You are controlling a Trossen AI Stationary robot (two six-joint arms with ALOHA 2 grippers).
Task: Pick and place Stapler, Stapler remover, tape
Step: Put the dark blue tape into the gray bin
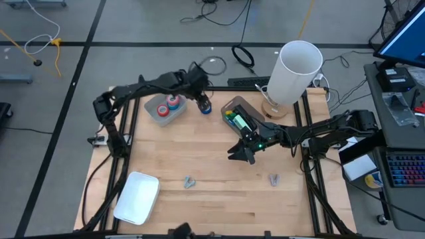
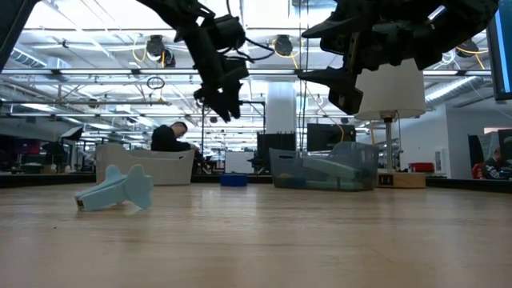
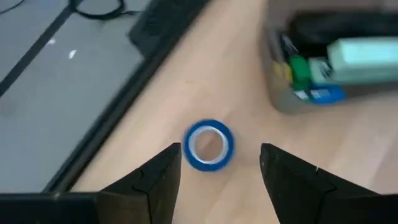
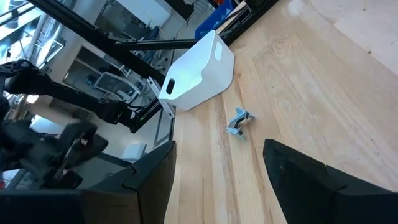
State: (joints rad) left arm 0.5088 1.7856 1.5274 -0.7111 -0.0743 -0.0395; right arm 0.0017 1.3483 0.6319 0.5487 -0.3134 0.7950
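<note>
1. high view shows the left gripper (image 1: 202,101) hanging over the far middle of the table (image 1: 199,159), right above a blue tape roll (image 1: 207,109).
2. left wrist view: the fingers are parted and the blue tape roll (image 3: 209,144) lies flat on the wood in the gap ahead of them, not gripped.
3. that roll sits between the small tray of tape rolls (image 1: 166,108) and the clear bin (image 1: 240,118) holding stapler-like items.
4. the right gripper (image 1: 242,153) hovers mid-table, jaws wide and empty, with two stapler removers (image 1: 189,182) lying nearer the front edge.
5. judgement: tape step in hand; next calls for dropping straight down, closing across the ring and lifting it.
</note>
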